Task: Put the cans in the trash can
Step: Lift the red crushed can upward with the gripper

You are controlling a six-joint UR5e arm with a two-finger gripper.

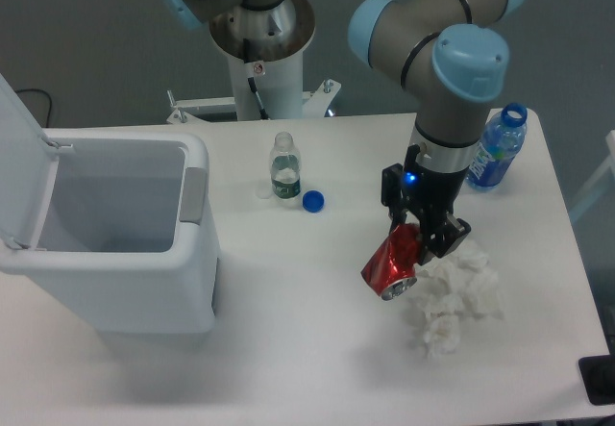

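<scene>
A dented red can (392,263) with a silver end hangs tilted well above the table at centre right. My gripper (415,237) is shut on its upper part, reaching down from the arm above. The trash can (115,282) is the large white bin at the left, its flip lid (19,166) standing open and its pale grey inside showing nothing in it. The can is well to the right of the bin.
A clear bottle with a green label (284,168) stands mid-table, a blue cap (312,200) beside it. A blue plastic bottle (496,149) stands at the back right. Crumpled white tissue (454,296) lies right under and beside the can. The robot base (259,51) is behind.
</scene>
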